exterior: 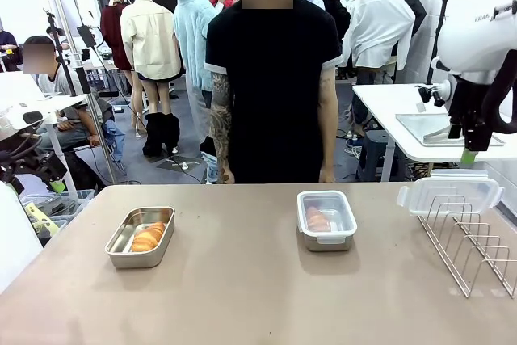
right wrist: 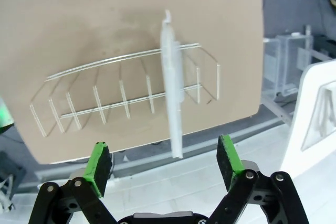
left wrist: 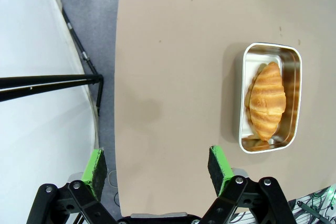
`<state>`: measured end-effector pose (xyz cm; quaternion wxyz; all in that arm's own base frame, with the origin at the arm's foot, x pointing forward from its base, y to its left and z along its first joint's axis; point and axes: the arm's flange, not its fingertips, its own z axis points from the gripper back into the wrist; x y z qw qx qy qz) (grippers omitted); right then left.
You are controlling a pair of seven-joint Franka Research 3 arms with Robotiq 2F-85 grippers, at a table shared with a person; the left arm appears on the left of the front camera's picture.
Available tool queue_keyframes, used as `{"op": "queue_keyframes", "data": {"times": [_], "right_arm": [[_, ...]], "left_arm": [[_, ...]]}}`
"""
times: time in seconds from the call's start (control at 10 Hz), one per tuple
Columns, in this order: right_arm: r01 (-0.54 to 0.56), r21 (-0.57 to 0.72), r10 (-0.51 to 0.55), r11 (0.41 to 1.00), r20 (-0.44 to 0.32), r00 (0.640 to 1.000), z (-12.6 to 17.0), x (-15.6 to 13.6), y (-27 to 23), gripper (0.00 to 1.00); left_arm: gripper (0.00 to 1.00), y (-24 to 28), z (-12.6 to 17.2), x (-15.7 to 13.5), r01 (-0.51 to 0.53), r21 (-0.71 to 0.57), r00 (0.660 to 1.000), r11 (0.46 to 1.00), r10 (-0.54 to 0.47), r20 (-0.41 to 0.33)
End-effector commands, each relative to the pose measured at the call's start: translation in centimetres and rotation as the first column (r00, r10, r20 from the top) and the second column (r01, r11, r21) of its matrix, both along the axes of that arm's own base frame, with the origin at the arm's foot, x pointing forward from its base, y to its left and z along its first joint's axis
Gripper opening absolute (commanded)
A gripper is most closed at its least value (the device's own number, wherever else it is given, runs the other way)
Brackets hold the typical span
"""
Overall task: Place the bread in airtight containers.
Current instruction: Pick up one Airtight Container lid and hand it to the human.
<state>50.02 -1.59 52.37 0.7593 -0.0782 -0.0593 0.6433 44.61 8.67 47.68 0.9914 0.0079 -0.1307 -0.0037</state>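
Near the table's left, an open steel container (exterior: 140, 237) holds a croissant (exterior: 149, 236); in the left wrist view the same container (left wrist: 270, 97) and croissant (left wrist: 267, 99) lie ahead and to the right of my open, empty left gripper (left wrist: 157, 166). At centre right a second container (exterior: 326, 220) has its clear lid on, with bread (exterior: 317, 219) inside. A spare clear lid (exterior: 448, 191) stands in the wire rack (exterior: 472, 240). My right gripper (exterior: 470, 151) hangs open above that lid. In the right wrist view the right gripper (right wrist: 164, 153) is open over the edge-on lid (right wrist: 172, 82).
A person (exterior: 271, 78) stands at the table's far edge, arms down. The wire rack (right wrist: 121, 98) sits by the table's right edge. The left gripper hovers over the table's left edge (left wrist: 118, 129). A flat steel tray (exterior: 432, 129) lies on another table behind.
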Motion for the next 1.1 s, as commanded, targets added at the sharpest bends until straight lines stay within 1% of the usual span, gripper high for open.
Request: {"op": "queue_keyframes", "data": {"times": [0.0,0.1,0.4,0.5,0.8,0.9,1.0], "right_arm": [[-0.052,-0.039,0.053,0.998,0.013,0.999,-1.5,1.8,-0.1,1.00],[-0.095,0.010,0.095,0.995,-0.031,0.995,-2.0,2.4,-0.6,1.00],[-0.104,0.034,0.107,0.994,-0.089,0.990,-3.2,4.0,-1.3,1.00],[-0.104,0.028,0.106,0.994,-0.089,0.990,-3.6,4.3,-1.3,1.00],[-0.117,0.012,0.118,0.993,-0.156,0.981,-6.4,6.3,-1.5,1.00],[-0.126,0.011,0.126,0.992,-0.156,0.980,-7.2,6.5,-1.6,1.00],[-0.146,-0.010,0.142,0.989,-0.172,0.975,-7.9,6.8,-1.6,1.00]], "left_arm": [[1.00,0.1,0.1,-0.2,0.015,-0.001,1.000,1.000,-0.015,-0.002],[1.00,0.1,0.1,-0.2,0.015,-0.001,1.000,1.000,-0.015,-0.002],[1.00,0.1,0.1,-0.2,0.015,-0.001,1.000,1.000,-0.015,-0.002],[1.00,0.1,0.1,-0.2,0.015,-0.001,1.000,1.000,-0.015,-0.002],[1.00,0.1,0.1,-0.2,0.015,-0.001,1.000,1.000,-0.015,-0.002],[1.00,0.1,0.1,-0.2,0.015,-0.001,1.000,1.000,-0.015,-0.002],[1.00,0.1,0.1,-0.2,0.015,-0.001,1.000,1.000,-0.015,-0.002]]}}
